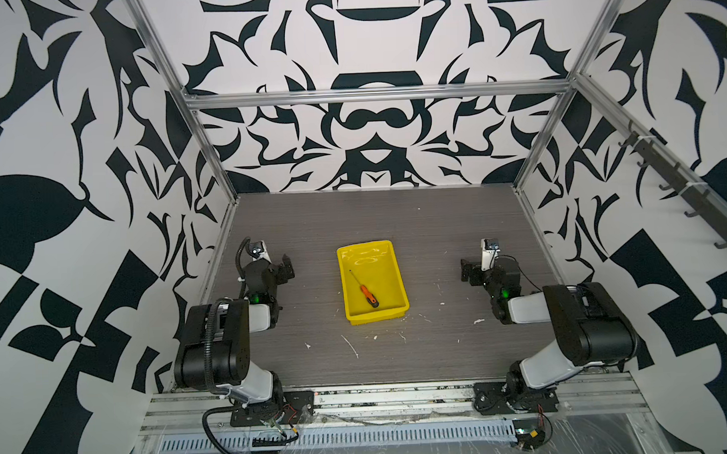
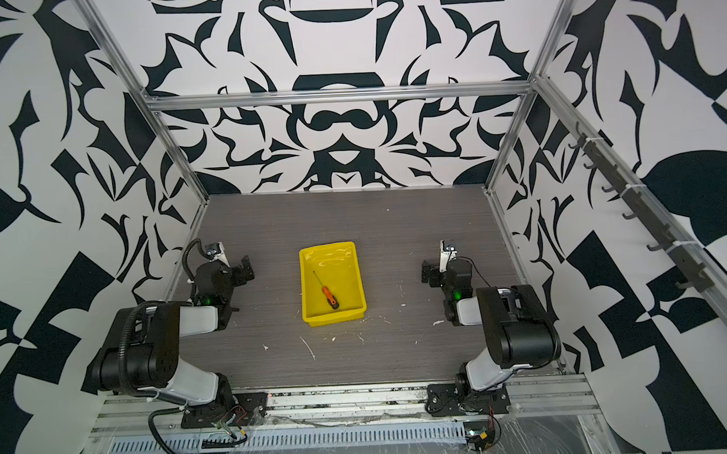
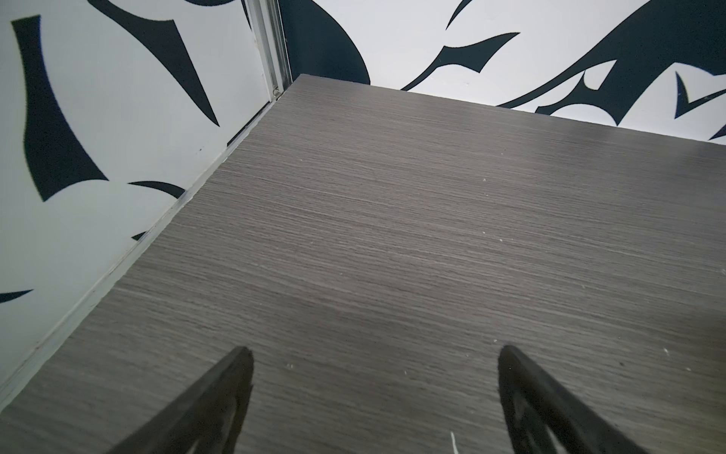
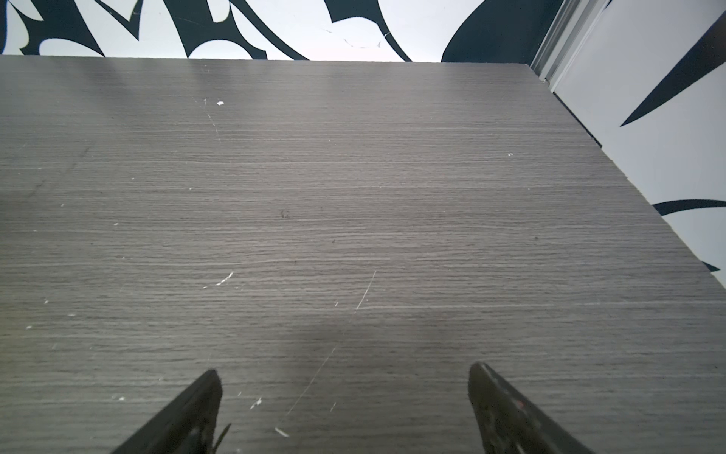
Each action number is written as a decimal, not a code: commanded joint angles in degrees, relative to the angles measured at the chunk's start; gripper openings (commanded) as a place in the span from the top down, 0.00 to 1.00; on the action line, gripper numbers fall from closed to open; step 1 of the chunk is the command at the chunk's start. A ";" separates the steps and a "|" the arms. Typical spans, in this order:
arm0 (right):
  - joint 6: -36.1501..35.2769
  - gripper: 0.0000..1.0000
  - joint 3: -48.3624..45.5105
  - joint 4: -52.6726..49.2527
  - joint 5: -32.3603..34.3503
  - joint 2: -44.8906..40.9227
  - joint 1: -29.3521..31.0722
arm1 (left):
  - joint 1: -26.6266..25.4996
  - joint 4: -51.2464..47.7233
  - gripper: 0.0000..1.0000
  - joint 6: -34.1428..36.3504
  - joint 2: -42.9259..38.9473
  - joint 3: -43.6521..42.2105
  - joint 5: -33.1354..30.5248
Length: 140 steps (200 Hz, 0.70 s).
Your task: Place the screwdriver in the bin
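Screwdriver (image 1: 365,290): lies diagonally inside the yellow bin (image 1: 382,273), orange handle toward the near end.
Left gripper (image 3: 374,355): jaws spread, empty, above the grey table (image 3: 393,236).
Right gripper (image 4: 343,375): jaws spread, empty, well apart from the bin.

Grey wood-grain table (image 1: 437,233), yellow bin (image 1: 400,285) near its middle, white flecks (image 1: 350,345) scattered in front.

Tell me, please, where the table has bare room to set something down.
Bare table lies behind the bin to the back wall, and between it and the left pincer or right pincer. Only the bin is occupied, by the screwdriver.
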 commanded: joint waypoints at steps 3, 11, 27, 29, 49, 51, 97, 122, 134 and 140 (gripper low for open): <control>-0.55 0.00 1.10 1.53 -0.21 -0.52 0.37 | 0.18 1.65 0.01 -0.10 0.68 -0.53 0.41; -0.50 0.00 1.10 1.54 -0.20 -0.53 0.37 | 0.18 1.65 0.01 -0.07 0.68 -0.53 0.35; -0.51 0.00 1.10 1.55 -0.21 -0.53 0.37 | 0.18 1.65 0.01 -0.10 0.68 -0.57 0.35; -0.54 0.00 1.10 1.51 -0.21 -0.53 0.37 | 0.18 1.67 0.01 -0.08 0.70 -0.54 0.36; -0.51 0.00 1.10 1.55 -0.16 -0.52 0.35 | 0.17 1.65 0.01 -0.10 0.72 -0.56 0.34; -0.56 0.00 1.10 1.55 -0.17 -0.53 0.34 | 0.13 1.65 0.01 -0.12 0.71 -0.54 0.31; -0.52 0.00 1.10 1.54 -0.21 -0.53 0.34 | 0.15 1.65 0.01 -0.06 0.67 -0.53 0.40; -0.55 0.00 1.10 1.55 -0.20 -0.47 0.36 | 0.13 1.65 0.01 -0.13 0.71 -0.53 0.35; -0.62 0.00 0.84 1.74 -0.70 -0.61 0.37 | 0.12 1.66 0.01 -0.10 0.68 -0.48 0.35; -1.06 0.00 0.51 2.22 -1.94 -0.73 0.34 | 0.11 1.65 0.01 -0.13 0.71 -0.53 0.35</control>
